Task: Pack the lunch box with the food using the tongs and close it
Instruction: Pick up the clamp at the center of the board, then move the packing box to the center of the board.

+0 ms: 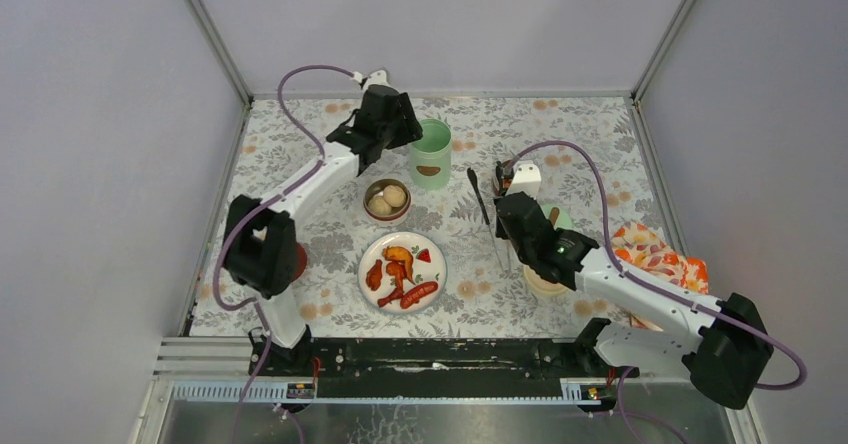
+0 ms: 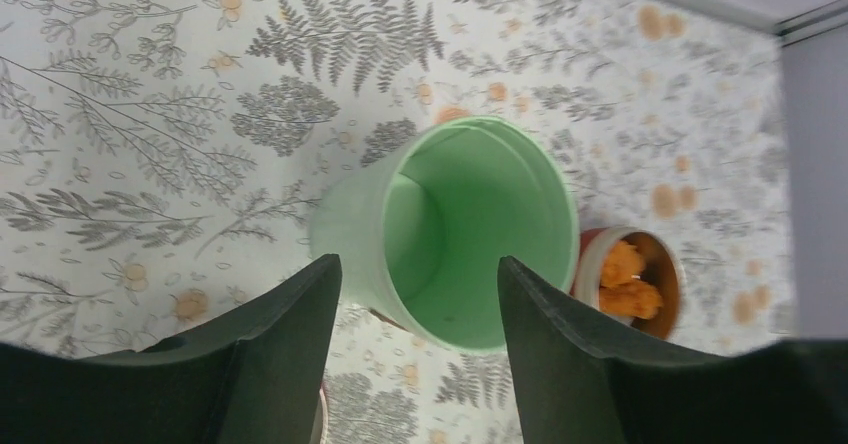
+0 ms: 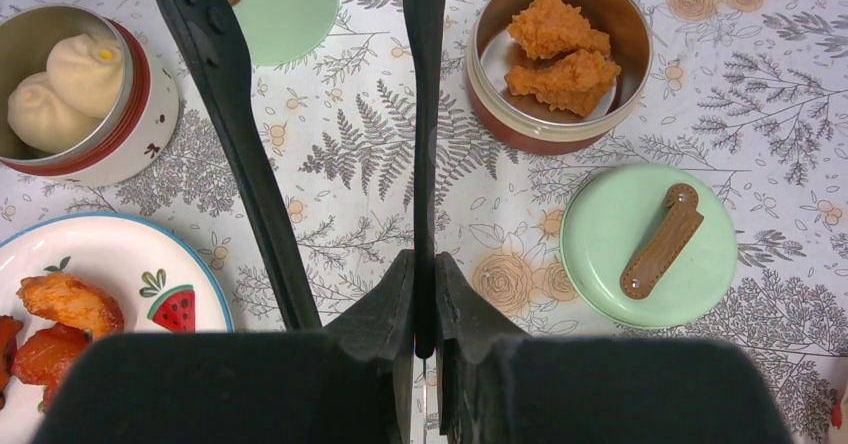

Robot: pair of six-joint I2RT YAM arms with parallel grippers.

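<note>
Clamped in right pincer (image 3: 425,264), right of plate (image 3: 120,264): tongs (image 3: 245,144), arms spread, presumably for lifting food (image 3: 65,302). Beyond plate, beneath wide, empty left pincer (image 2: 418,264): open green jar (image 2: 470,214), seemingly awaiting packing.

Soft, even light comes from overhead: ahead of my right pincer (image 3: 425,269) the steel bowl (image 3: 530,136) lays only a faint shadow and has a mild sheen inside, while the tongs (image 3: 425,114) between my fingers read flat black. Beyond my left pincer (image 2: 418,264) the mint-green jar (image 2: 450,229) looks slightly soft. The tablecloth (image 2: 720,164) to the right of it smears into blur.
</note>
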